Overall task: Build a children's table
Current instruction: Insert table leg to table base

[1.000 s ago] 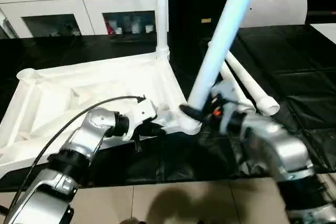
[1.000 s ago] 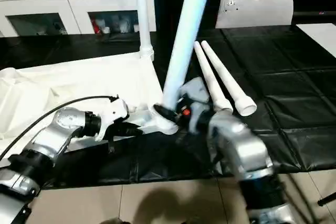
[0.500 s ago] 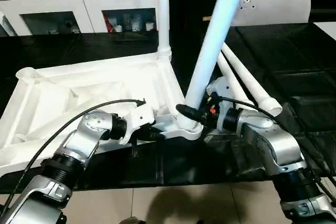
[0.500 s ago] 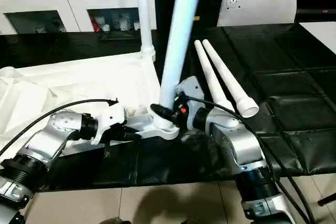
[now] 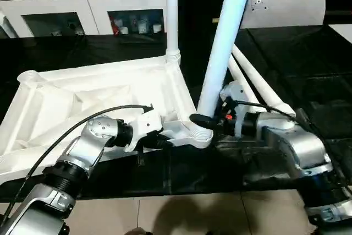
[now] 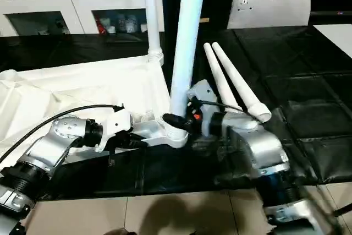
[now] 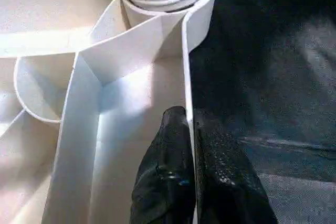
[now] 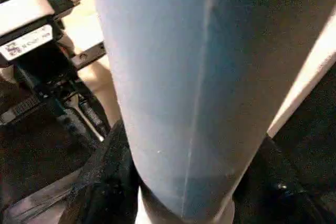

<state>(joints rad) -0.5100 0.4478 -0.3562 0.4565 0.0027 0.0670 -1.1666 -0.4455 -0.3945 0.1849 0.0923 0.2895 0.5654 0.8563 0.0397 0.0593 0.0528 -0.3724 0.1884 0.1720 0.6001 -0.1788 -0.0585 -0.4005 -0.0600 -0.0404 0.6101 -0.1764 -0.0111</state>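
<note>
Pinching tabletop (image 5: 82, 100) rim, left jaws (image 7: 190, 145) closed, right jaws (image 5: 204, 120) clasping upright leg (image 5: 223, 42) at corner socket

smooth white plastic tabletop (image 5: 82, 100), glossy leg (image 5: 223, 53)

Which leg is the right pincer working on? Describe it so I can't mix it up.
Find the upturned white tabletop on the black surface. At its near corner socket, by the right pincer, one leg rises, leaning slightly. Unlike the far-corner leg or the two loose legs lying flat, it is gripped at its base.
</note>
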